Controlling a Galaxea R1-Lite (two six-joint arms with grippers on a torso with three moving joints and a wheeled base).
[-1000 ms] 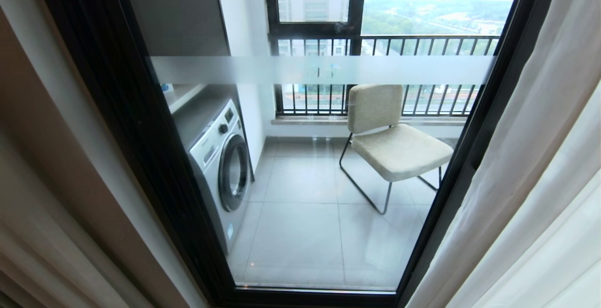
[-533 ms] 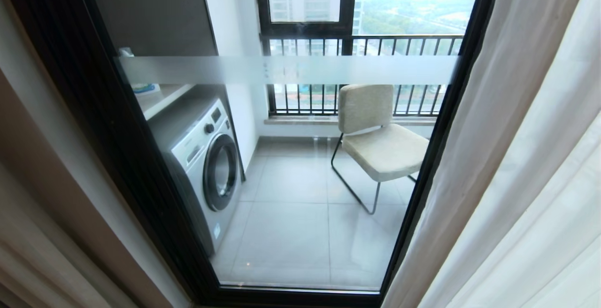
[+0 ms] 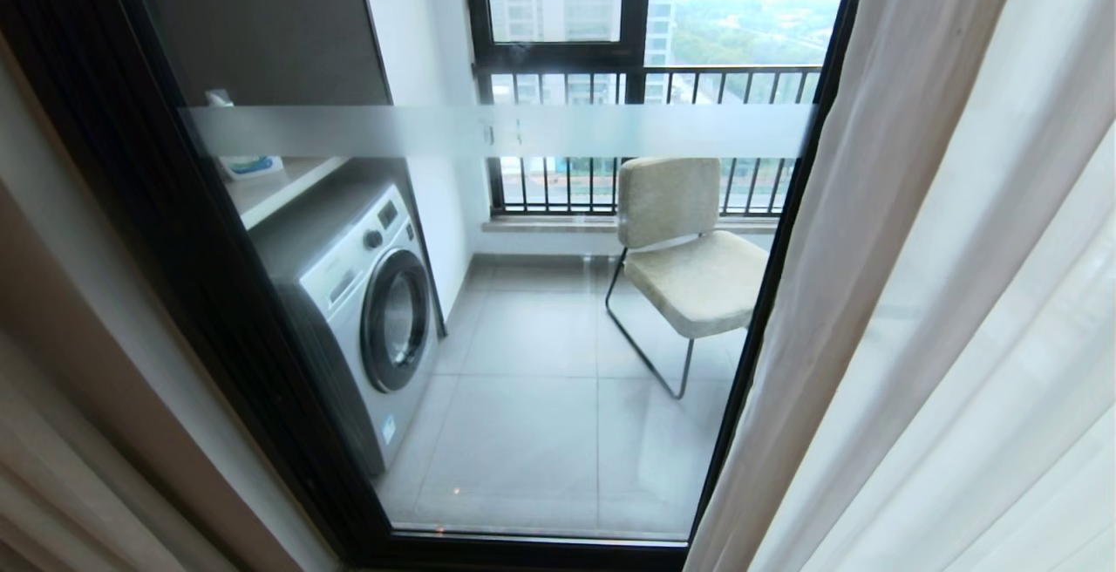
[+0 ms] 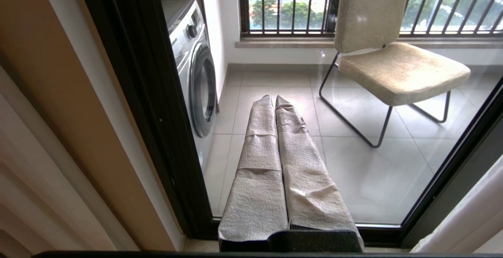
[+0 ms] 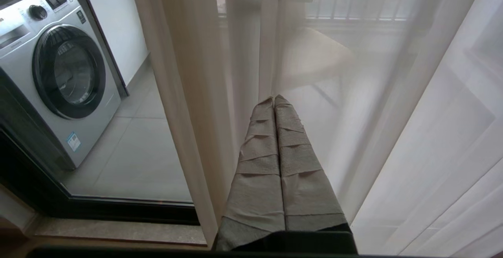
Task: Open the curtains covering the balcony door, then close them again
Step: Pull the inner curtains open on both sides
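A: What sits nearest each end effector?

B: The left end effector has its wrapped fingers pressed together, holding nothing. Just beyond its tips is the glass of the balcony door, whose dark frame runs down past it on one side. The right end effector is also closed and empty, its tips just short of the curtains; whether they touch the sheer fabric I can't tell.

A: And farther out?

B: Through the glass, a washing machine stands beyond and to the left of the left end effector, its round door closed, contents not visible. A beige chair sits farther out to the right, in front of the barred railing.

A: Any change from a second ago?

B: The whole head view has slid left, so the camera moved. The curtains now fill more of the right side, covering part of the chair.
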